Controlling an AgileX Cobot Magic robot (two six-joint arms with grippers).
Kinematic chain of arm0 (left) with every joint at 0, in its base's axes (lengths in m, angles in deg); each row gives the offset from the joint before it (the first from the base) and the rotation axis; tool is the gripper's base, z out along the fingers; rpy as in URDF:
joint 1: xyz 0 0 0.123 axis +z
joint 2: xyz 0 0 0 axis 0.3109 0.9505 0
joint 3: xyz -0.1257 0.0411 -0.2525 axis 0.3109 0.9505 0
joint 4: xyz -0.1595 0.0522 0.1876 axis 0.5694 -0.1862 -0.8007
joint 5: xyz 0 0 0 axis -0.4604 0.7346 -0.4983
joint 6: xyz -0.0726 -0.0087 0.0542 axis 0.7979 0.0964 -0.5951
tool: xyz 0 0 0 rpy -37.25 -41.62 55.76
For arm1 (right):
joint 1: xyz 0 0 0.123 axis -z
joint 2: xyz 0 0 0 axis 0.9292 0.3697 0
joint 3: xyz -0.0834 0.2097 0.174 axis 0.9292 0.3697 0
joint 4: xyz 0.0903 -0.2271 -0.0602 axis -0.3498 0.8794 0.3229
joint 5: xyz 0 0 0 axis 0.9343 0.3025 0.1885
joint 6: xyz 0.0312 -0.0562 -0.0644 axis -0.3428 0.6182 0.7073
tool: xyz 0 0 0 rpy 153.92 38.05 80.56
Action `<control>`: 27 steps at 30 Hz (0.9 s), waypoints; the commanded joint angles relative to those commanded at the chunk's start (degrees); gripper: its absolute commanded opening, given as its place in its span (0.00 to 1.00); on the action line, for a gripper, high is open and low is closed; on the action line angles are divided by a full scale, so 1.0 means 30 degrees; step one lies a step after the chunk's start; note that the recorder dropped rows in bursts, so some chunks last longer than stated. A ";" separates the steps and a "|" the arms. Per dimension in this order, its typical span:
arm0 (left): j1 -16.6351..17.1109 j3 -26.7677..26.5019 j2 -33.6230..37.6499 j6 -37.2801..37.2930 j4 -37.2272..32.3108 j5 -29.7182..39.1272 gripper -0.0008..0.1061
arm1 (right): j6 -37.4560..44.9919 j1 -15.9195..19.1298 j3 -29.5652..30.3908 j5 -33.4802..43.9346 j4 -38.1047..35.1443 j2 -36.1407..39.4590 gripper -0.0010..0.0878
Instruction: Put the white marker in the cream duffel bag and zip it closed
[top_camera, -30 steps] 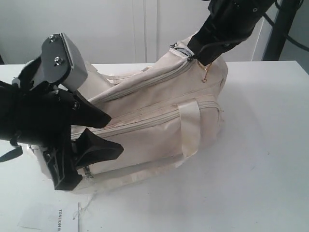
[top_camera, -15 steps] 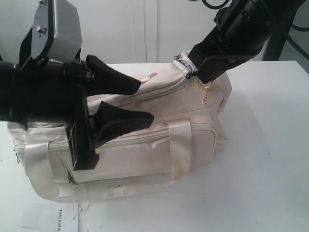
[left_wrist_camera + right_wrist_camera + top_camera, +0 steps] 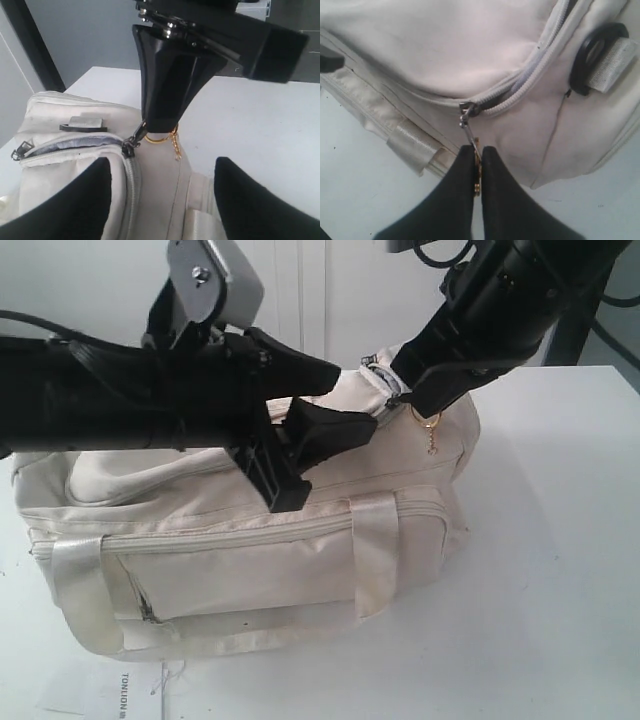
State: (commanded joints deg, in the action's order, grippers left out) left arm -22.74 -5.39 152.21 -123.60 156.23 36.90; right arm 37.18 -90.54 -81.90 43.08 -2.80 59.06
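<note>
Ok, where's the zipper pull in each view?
Exterior: zipper pull at the bag's upper right end, at the right gripper.
Left wrist: mid-picture, at that gripper's tip.
Right wrist: mid-picture, pinched between its fingertips.
Shared landmark: the right gripper shut on the pull.

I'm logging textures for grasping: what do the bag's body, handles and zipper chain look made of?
The cream duffel bag: soft matte woven fabric, perhaps canvas; it creases and sags. Its handles: glossier webbing, likely synthetic; they catch the light. The chain: pale plastic, likely nylon, by its fine coil.
</note>
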 joint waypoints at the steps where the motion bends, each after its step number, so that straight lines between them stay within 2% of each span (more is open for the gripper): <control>1: -0.0012 -0.0133 0.0251 0.0000 0.0000 -0.0150 0.60 | 0.0002 0.0000 0.0000 0.0000 0.0000 0.0000 0.01; 12: -0.0012 -0.0475 0.1882 -0.0097 0.0000 -0.0524 0.60 | 0.0002 0.0000 0.0000 0.0000 0.0143 0.0000 0.01; 20: -0.0012 -0.1240 0.2696 -0.0351 0.0000 -0.1844 0.58 | 0.0002 0.0000 0.0000 0.0000 0.0143 0.0000 0.01; 22: -0.0012 -0.1240 0.2908 -0.0488 0.0000 -0.1758 0.54 | 0.0002 0.0000 0.0000 0.0000 0.0143 0.0000 0.01; 24: -0.0012 -0.1240 0.3112 -0.0488 0.0000 -0.1830 0.44 | 0.0002 0.0000 0.0000 0.0000 0.0143 0.0000 0.01; 27: -0.0012 -0.1240 0.3112 -0.0394 0.0000 -0.1882 0.19 | 0.0002 0.0000 0.0000 0.0000 0.0143 0.0000 0.01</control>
State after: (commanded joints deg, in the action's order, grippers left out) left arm -22.78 -9.11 161.55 -124.78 156.23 31.25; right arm 37.19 -90.54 -81.90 43.08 -2.37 59.06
